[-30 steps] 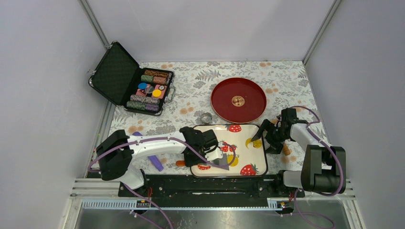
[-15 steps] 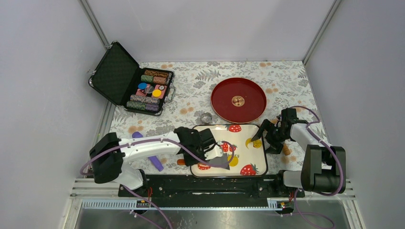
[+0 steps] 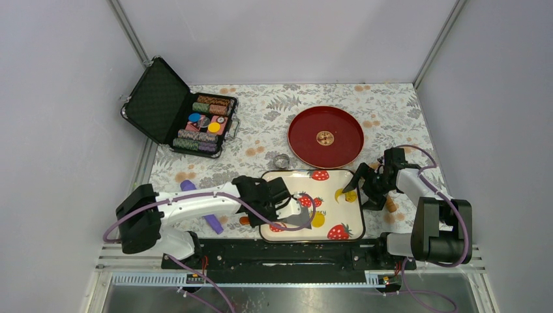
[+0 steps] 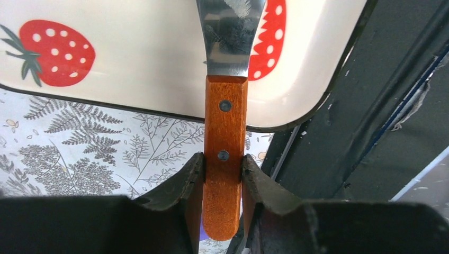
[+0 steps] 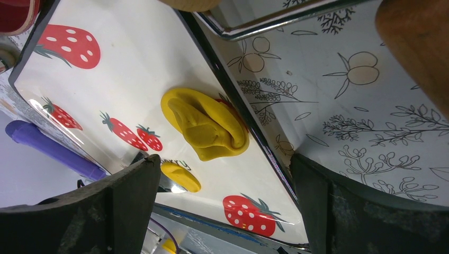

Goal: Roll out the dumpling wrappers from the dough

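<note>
- The left gripper point(image 4: 223, 172) is clamping both fingers point(image 4: 191, 177) onto the wooden handle of a scraper point(image 4: 225, 121). It's a firm grip low on the handle, and the metal blade point(image 4: 231, 37) is reaching out over the near edge of the strawberry tray point(image 4: 132, 63).
- Going right, a small flat yellow wrapper point(image 3: 317, 220) is lying on the tray, right at the blade tip. I can't tell whether the blade is touching it.
- My read is that the arm is working on getting the scraper under that wrapper. To do it well, I'd be laying the blade almost flat on the tray and sliding in from 1 edge slowly. Thin dough will be tearing or bunching up if the tip digs in.
- The handle is sitting straight between the fingers, which is good, because any twist there would be tilting the blade.
- Further right, the dough point(image 5: 206, 124) is sitting as 1 folded yellow lump hard against the tray's right rim, well apart from the wrapper. It's looking soft and sticky, so it'll need pulling away from the rim before any rolling.
- The right gripper point(image 5: 225, 185) is hanging wide open, holding nothing, with the dough in line between its 2 fingers.
- At the far right, a round wooden piece point(image 5: 418, 47) is lying on the tablecloth beside the tray. It could be a rolling pin, but I can't tell.
</note>
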